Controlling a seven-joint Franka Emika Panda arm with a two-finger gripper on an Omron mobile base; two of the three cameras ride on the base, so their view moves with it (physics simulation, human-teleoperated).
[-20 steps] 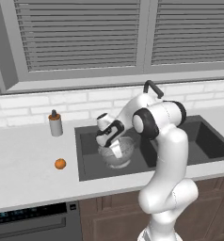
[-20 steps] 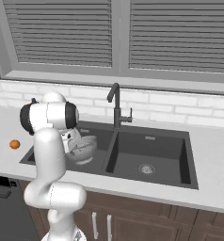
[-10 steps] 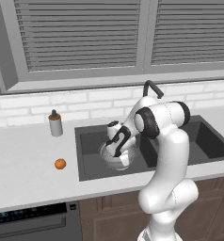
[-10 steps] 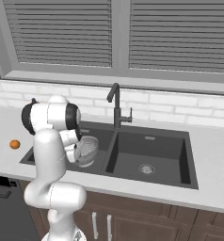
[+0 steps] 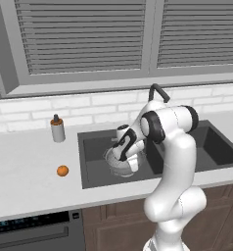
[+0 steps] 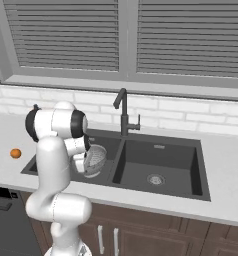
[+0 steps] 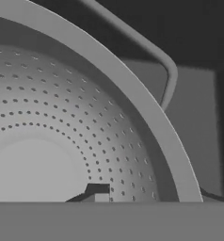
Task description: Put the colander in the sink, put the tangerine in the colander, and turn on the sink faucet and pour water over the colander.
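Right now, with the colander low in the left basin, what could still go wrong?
The round silvery perforated colander looks roughly upright in the dark grey double-basin sink; if let go unevenly, it might tip or settle with its opening off upright. The small orange tangerine lies apart on the light grey counter and could roll when nudged. The two-finger gripper works close to the basin wall and might clip it.

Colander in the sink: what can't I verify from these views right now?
- Pincer jaws: hidden by the wrist in the left base view; the hand view crops them.
- Whether the colander touches the sink floor: blocked by the arm.
- Colander's far rim: cut off in the hand view.
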